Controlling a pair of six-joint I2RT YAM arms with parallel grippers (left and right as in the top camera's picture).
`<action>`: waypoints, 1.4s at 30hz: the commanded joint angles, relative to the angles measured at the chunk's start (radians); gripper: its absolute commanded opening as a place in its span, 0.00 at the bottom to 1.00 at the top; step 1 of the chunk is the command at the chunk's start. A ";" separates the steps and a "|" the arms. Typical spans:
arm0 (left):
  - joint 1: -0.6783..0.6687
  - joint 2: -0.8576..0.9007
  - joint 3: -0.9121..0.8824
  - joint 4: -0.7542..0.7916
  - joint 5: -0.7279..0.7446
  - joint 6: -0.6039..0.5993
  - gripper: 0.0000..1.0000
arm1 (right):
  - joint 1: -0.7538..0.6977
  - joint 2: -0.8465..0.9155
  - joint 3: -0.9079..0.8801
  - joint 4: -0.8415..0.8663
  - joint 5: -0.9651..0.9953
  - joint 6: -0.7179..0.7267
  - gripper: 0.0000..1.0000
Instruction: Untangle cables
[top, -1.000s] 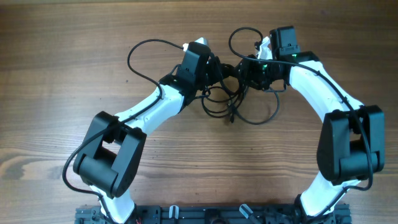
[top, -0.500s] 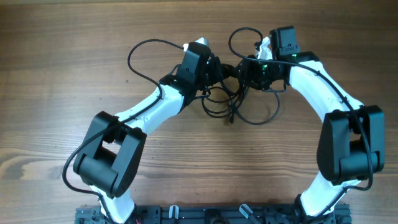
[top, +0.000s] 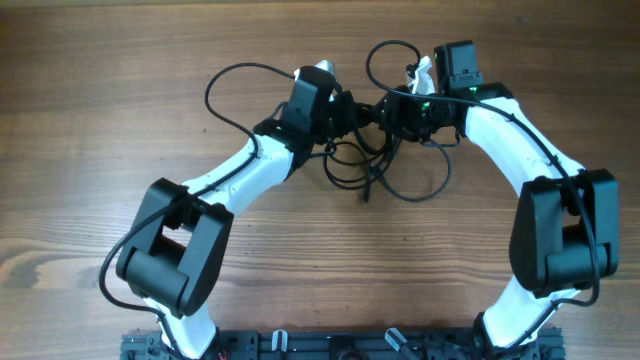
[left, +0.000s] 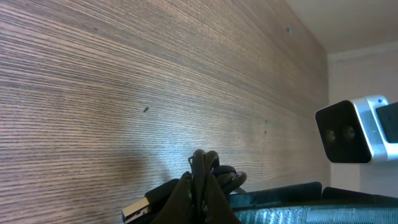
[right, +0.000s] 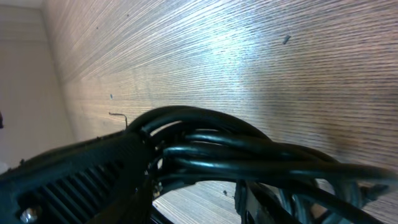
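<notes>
Cables knotted; both hands gripping the bundle
Left hand pinched shut on a loop; right hand clamped round several strands; tangle mid-surface, toward far edge; nothing separated yet.

We see wood-grain table filling overhead view; pale wall beyond table's far edge; we note soft glare on tabletop

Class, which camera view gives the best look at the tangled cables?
Overhead: it alone shows the cables as a whole tangle with loose loops. Left wrist catches only a small pinched bit; right wrist shows a few strands very close.
</notes>
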 joint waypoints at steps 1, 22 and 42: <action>0.044 -0.032 -0.003 0.005 0.126 -0.002 0.04 | 0.000 0.012 0.001 0.006 -0.032 -0.022 0.44; 0.160 -0.032 -0.003 0.021 0.478 0.056 0.04 | -0.009 -0.200 0.001 0.013 -0.103 -0.043 0.45; 0.225 -0.032 -0.003 0.163 0.626 -0.085 0.04 | 0.037 -0.180 0.001 0.013 0.002 0.036 0.45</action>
